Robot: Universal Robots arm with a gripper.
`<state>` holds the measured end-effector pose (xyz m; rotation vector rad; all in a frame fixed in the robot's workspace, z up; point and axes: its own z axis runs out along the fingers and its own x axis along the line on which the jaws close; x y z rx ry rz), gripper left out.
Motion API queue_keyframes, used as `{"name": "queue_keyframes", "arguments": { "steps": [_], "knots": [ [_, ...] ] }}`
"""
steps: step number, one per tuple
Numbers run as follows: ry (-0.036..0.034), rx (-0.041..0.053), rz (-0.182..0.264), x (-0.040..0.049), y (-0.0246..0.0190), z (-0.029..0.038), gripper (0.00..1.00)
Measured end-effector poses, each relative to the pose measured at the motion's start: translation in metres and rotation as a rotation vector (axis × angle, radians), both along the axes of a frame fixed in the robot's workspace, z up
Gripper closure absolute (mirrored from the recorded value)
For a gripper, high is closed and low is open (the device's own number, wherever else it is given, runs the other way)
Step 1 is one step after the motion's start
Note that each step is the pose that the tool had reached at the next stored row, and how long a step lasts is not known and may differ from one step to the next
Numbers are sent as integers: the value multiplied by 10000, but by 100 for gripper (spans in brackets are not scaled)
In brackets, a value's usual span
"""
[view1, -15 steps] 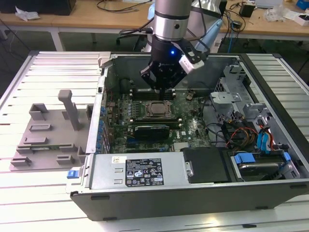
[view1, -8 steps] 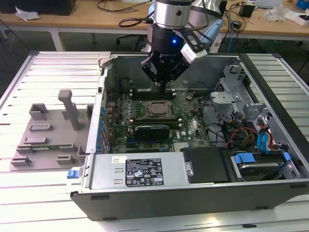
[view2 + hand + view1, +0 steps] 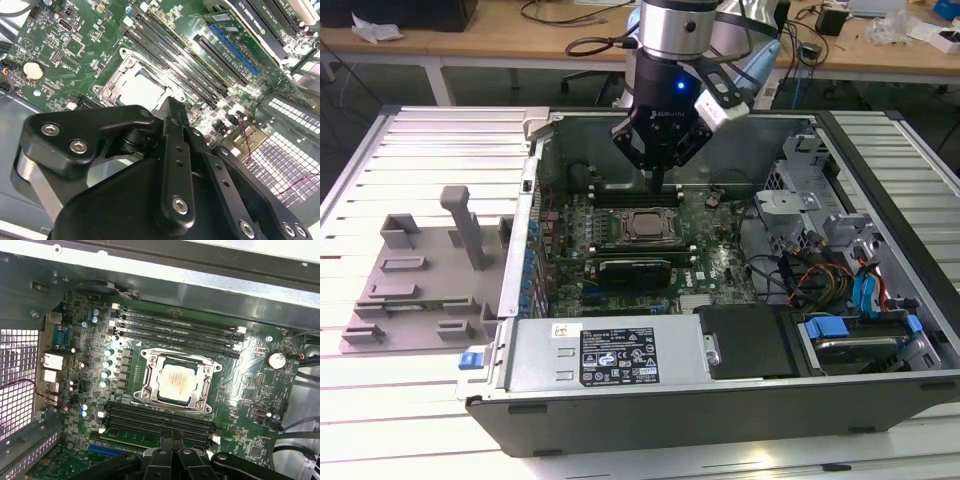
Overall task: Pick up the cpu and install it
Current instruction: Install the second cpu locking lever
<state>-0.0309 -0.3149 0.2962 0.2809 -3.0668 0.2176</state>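
Robot arm's end effector (image 3: 657, 178) is hovering inside an open computer case (image 3: 720, 400) lying on its side on a pale slatted counter (image 3: 420, 400), fingers looking pressed together w/ nothing between them. The cpu (image 3: 177, 381) is sitting in the socket frame (image 3: 150, 377) at the middle of the green motherboard (image 3: 250, 390), its pale silver top facing up; in the second wrist view the same cpu (image 3: 140, 90) is glinting just past the black finger linkage. In the exterior view the end effector is hanging just behind the socket, near the memory slots (image 3: 175, 322).

At the exterior view's left, a grey fixture tray (image 3: 410, 290) w/ upright posts is resting on the counter, just beside the case wall. At the exterior view's right, inside the case, blue-tabbed drive bays (image 3: 865, 330) and a tangle of cables (image 3: 800, 275) are crowding the corner. Behind the counter, a wooden workbench (image 3: 520, 40) is running across the room, carrying loose cables & small gear.
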Motion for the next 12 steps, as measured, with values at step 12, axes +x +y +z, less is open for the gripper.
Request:
{"name": "queue_keyframes", "arguments": {
  "steps": [12],
  "knots": [
    [0,1536,-10,0,-1,0,89]
  ]
}}
